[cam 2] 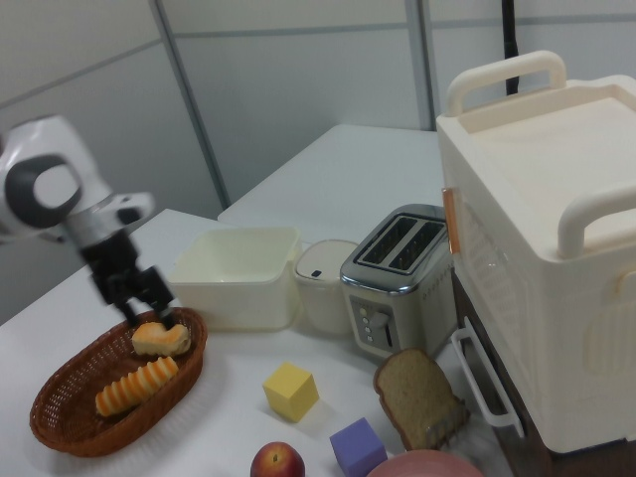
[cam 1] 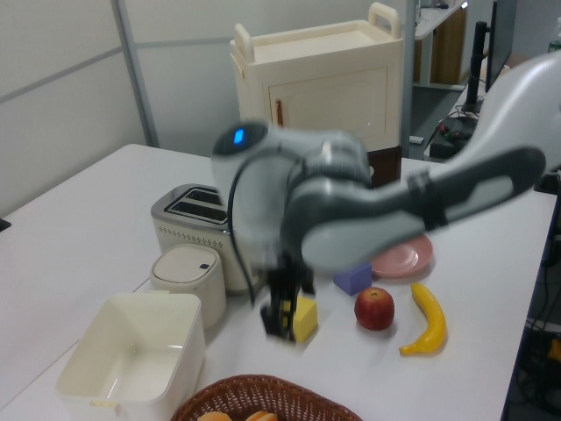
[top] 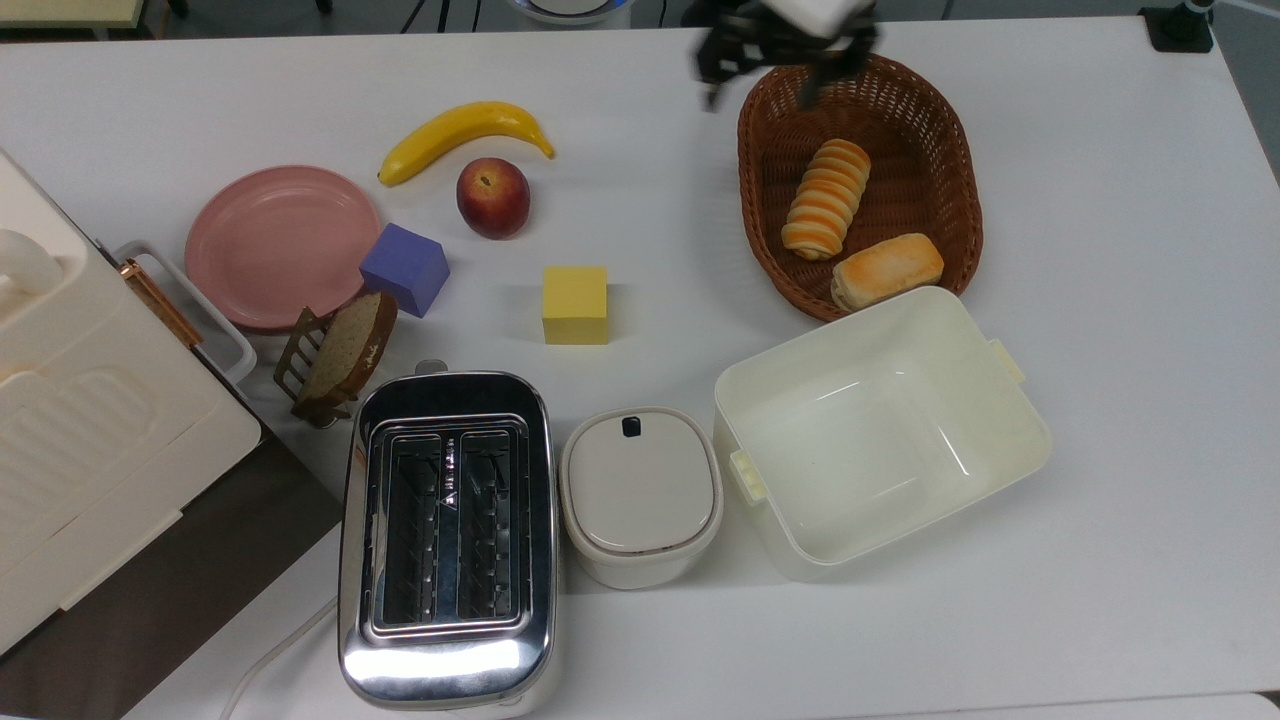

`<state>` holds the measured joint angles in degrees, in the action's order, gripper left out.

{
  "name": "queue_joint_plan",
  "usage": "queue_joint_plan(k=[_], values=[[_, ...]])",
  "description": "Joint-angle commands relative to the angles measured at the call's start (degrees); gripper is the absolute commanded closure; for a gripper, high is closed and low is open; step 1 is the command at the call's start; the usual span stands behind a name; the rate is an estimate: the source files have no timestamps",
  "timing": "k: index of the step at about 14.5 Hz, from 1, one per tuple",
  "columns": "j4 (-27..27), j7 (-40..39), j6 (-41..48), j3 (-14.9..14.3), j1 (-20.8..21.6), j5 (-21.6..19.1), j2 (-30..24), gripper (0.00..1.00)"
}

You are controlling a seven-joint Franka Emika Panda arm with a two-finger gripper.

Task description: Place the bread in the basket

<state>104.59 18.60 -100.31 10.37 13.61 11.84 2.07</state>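
Your bread (top: 825,199) lies inside the basket (top: 938,120) beside the bun (top: 887,270), likely light, soft and squashable, best pinched gently across its ridged middle; your end effector (top: 765,62) hangs spread, empty.

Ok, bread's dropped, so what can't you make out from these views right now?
- Pincer: motion-blurred in the top view.
- Basket: cut off by the left view's bottom edge.
- Bread: underside hidden against the basket floor.
- Bun: partly covered by the pincer in the right view.
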Motion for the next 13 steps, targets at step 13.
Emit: queue_joint_plan(k=[13], values=[[-10.64,-11.04,7.67,-19.34,-8.95,-14.65,-4.62,0.00]])
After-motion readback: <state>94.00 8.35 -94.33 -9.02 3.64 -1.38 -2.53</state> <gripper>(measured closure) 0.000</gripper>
